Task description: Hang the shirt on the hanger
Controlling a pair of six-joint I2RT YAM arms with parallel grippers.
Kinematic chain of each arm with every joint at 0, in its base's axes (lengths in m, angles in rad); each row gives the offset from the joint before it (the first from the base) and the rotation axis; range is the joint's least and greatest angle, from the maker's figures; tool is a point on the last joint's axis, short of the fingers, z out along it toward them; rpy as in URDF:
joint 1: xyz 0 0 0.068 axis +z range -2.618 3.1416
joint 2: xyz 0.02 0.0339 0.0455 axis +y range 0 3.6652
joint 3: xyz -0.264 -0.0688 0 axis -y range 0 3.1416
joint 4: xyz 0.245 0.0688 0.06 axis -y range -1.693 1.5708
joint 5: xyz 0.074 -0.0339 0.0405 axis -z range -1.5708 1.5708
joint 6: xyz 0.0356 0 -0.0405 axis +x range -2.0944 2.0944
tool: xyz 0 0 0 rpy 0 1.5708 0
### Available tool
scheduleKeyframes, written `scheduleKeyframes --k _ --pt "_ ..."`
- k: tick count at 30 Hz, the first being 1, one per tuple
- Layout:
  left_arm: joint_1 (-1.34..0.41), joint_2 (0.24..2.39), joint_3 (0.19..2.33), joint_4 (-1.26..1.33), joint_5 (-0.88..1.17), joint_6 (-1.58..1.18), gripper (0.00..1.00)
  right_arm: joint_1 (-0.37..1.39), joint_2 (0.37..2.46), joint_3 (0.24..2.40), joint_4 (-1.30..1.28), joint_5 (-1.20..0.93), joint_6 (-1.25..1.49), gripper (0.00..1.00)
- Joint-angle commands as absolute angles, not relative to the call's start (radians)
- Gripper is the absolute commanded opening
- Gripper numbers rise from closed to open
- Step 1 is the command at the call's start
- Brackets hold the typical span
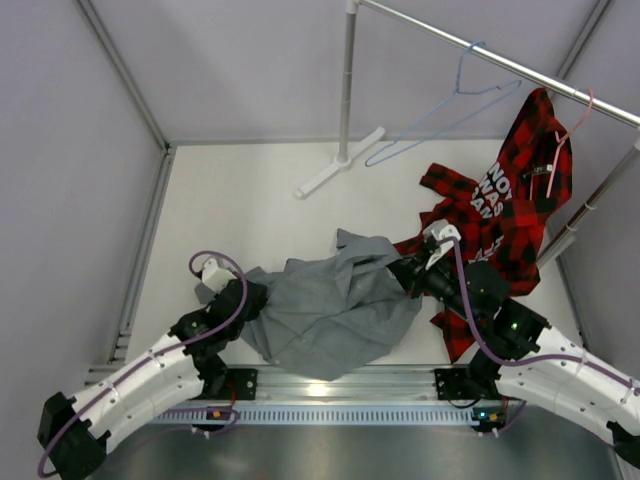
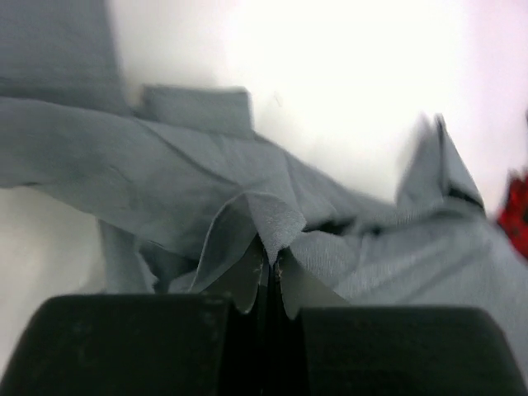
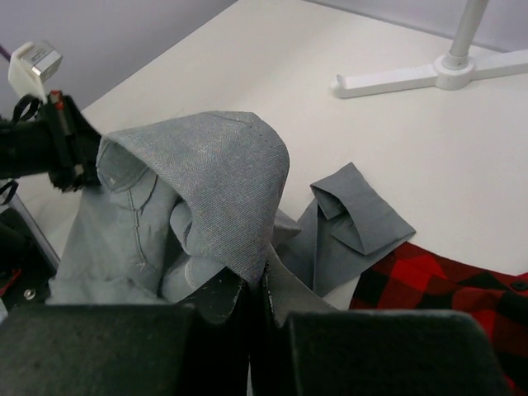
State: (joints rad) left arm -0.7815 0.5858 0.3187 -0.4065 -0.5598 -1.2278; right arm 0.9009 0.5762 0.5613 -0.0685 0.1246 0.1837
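Observation:
The grey-green shirt [image 1: 325, 305] lies bunched on the table between my two arms. My left gripper [image 1: 250, 297] is shut on a fold at its left edge; the left wrist view shows the cloth [image 2: 276, 223] pinched between the jaws. My right gripper [image 1: 400, 275] is shut on a raised fold at its right edge [image 3: 219, 177], lifted well off the table. A cuff of the shirt [image 3: 355, 223] lies flat beyond it. The light-blue wire hanger [image 1: 450, 105] hangs on the rail at the back right, empty.
A red-and-black plaid shirt [image 1: 505, 195] on a pink hanger [image 1: 570, 130] hangs from the metal rail [image 1: 500, 62] and drapes onto the table behind and under my right arm. The white rack foot [image 1: 335, 165] stands at the back centre. Grey walls close in both sides.

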Motion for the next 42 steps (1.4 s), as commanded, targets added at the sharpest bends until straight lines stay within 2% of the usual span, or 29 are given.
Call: scheduleKeyframes --k 1,3,4,7,8,10,14,18,19,21,22,23,27,29,33,35,38,42 --pt "-0.622 0.665 0.405 -0.354 -0.673 -1.142 0.0 0.905 0.571 0.627 -0.08 0.046 0.183 0.02" --pt "-0.505 0.704 0.532 -0.379 -0.619 -1.016 0.0 0.905 0.593 0.65 -0.08 -0.021 0.186 0.03" --pt "-0.389 0.742 0.581 -0.391 -0.592 -0.978 0.0 0.905 0.607 0.658 -0.074 -0.053 0.187 0.02" --pt "-0.208 0.817 0.846 -0.483 -0.531 -0.833 0.0 0.907 0.656 0.692 -0.048 -0.147 0.213 0.03" --pt "-0.184 0.872 0.991 -0.512 -0.528 -0.772 0.0 0.907 0.667 0.699 -0.038 -0.155 0.219 0.01" --pt "-0.17 0.91 1.109 -0.575 -0.554 -0.726 0.0 0.907 0.701 0.718 -0.009 -0.178 0.247 0.01" --pt "-0.169 0.902 1.146 -0.577 -0.571 -0.657 0.0 0.908 0.755 0.713 0.08 -0.144 0.293 0.0" --pt "-0.17 0.982 0.993 -0.572 -0.462 -0.623 0.02 0.908 0.795 0.654 0.124 -0.005 0.383 0.0" --pt "-0.17 1.003 0.909 -0.565 -0.428 -0.627 0.05 0.908 0.796 0.643 0.139 -0.003 0.394 0.0" --pt "-0.169 1.04 0.817 -0.482 -0.279 -0.63 0.28 0.908 0.811 0.623 0.178 -0.018 0.396 0.0" --pt "-0.17 1.049 0.748 -0.45 -0.228 -0.629 0.48 0.908 0.822 0.623 0.179 -0.04 0.39 0.0" --pt "-0.17 1.054 0.73 -0.428 -0.191 -0.64 0.6 0.908 0.833 0.624 0.163 -0.044 0.384 0.0" --pt "-0.178 0.987 0.75 -0.423 -0.137 -0.629 0.63 0.907 0.931 0.669 0.048 0.033 0.382 0.0" --pt "-0.192 0.878 0.79 -0.42 -0.121 -0.608 0.7 0.907 0.96 0.69 0.003 0.077 0.396 0.0" --pt "-0.311 0.761 0.848 -0.373 -0.028 -0.546 0.7 0.907 1.002 0.744 -0.076 0.098 0.413 0.0" --pt "-0.38 0.741 0.845 -0.315 0.027 -0.506 0.67 0.907 1.018 0.768 -0.101 0.1 0.414 0.0" --pt "-0.564 0.768 0.805 -0.214 0.04 -0.447 0.62 0.907 1.054 0.822 -0.155 0.087 0.405 0.0" --pt "-0.837 0.853 0.785 -0.127 -0.112 -0.365 0.6 0.907 1.049 0.854 -0.181 0.068 0.391 0.0"
